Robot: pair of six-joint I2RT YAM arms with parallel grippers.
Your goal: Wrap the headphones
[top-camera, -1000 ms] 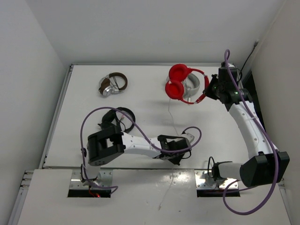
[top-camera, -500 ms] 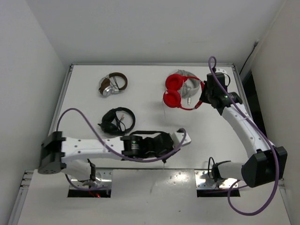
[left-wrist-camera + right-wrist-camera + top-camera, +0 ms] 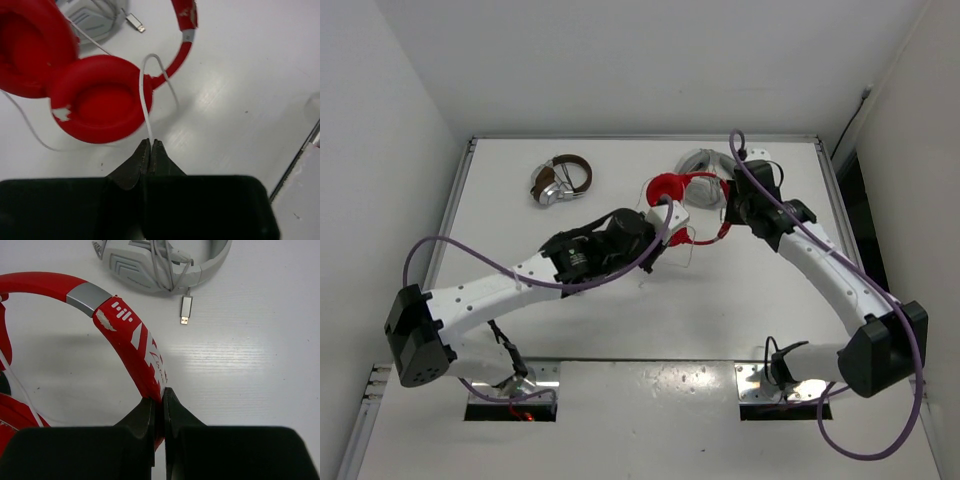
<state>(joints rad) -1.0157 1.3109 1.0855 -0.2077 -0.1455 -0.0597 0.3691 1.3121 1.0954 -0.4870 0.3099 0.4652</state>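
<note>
Pinches white cable (image 3: 144, 107) in clenched left jaws, clamps red headband (image 3: 135, 347) in right jaws; risks tugging cable free, or snagging grey headset (image 3: 145, 270) just beyond.

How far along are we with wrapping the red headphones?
Grips are set: right gripper clamps the headband, left gripper pinches the white cable. In hand: cable looped beside an earcup. Left: cable trails loose; no wraps visible around the headphones.
</note>
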